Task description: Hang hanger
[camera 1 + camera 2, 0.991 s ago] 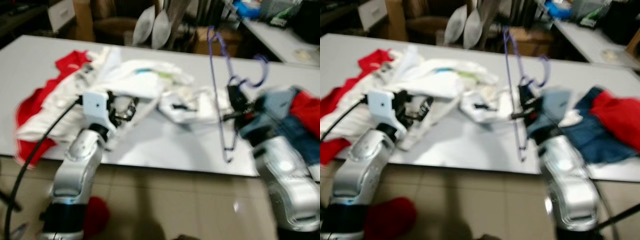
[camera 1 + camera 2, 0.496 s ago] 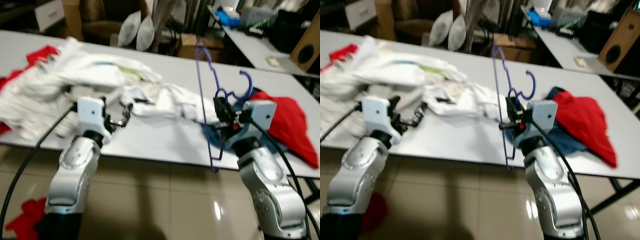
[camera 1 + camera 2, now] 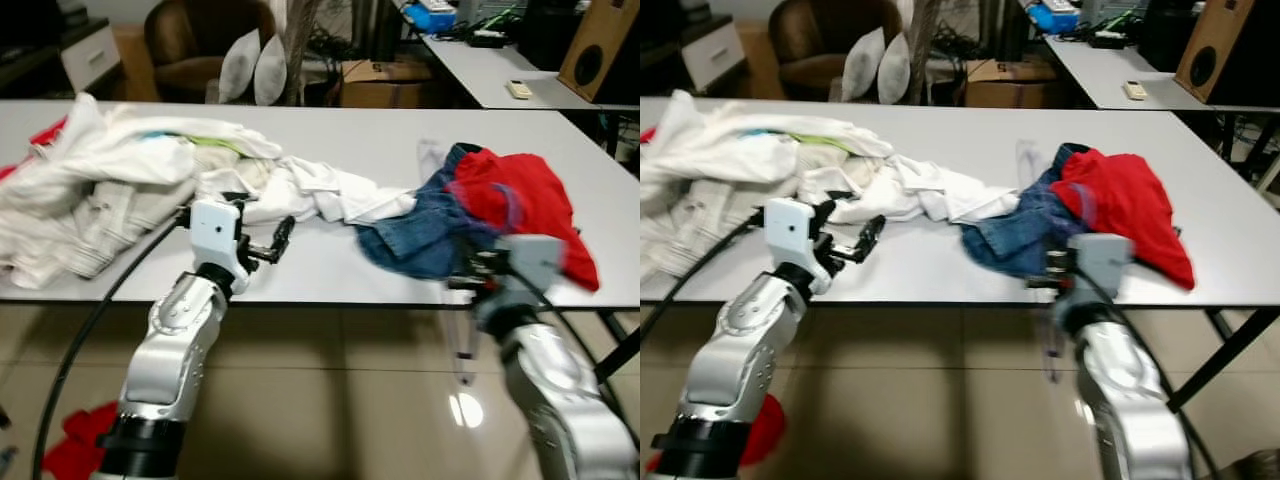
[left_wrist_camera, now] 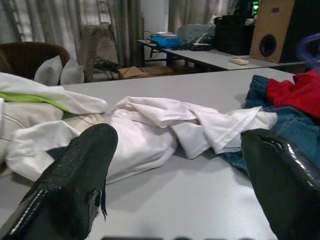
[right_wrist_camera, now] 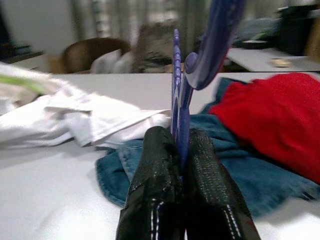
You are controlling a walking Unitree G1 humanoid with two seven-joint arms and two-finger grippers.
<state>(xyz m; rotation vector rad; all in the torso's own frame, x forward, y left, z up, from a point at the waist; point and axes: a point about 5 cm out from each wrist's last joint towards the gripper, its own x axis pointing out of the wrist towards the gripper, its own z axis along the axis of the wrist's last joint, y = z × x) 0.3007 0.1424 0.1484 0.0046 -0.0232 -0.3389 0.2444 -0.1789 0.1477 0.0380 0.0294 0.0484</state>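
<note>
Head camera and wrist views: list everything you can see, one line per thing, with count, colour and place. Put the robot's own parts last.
Table: one, light grey, long, straight ahead.
White garments: a heap, white with a green streak, on the table's left part.
Blue denim garment: one, blue, on the table's right part, under the red one.
Red garment: one, red, on top of the denim.
Red cloth: one, red, on the tiled floor at lower left.
Pillows: two, pale grey, beside a brown chair beyond the table.
Second table: one, light grey, at the back right.
Wooden speaker: one, brown, far right.
Purple plastic hanger: one, purple, clamped in the right gripper.
Left gripper: fingers apart, above the table's near edge.
Right gripper: shut on the hanger, before the denim.
</note>
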